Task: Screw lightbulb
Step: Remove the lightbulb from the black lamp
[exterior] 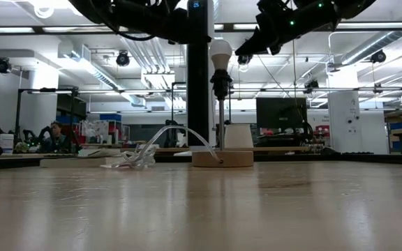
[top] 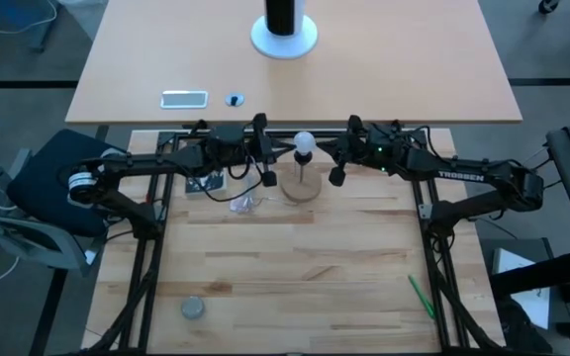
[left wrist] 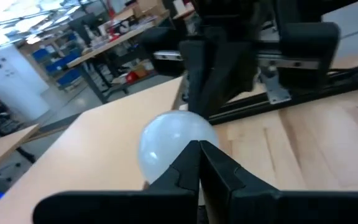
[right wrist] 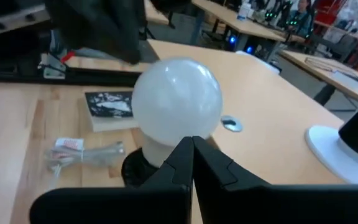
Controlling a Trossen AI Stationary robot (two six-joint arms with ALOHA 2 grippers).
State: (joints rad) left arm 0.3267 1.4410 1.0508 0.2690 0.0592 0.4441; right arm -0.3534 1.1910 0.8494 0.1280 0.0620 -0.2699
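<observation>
White lightbulb (top: 305,143) sits upright in the black socket (exterior: 220,82).

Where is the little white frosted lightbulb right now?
The little white frosted lightbulb sits upright in the black socket on a thin stem above a round wooden disc, at the far middle of the table, between the two shut grippers.

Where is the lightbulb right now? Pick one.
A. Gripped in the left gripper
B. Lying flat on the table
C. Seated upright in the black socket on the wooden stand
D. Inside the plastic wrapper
C: the lightbulb sits upright atop the black socket, above the round wooden base.
</observation>
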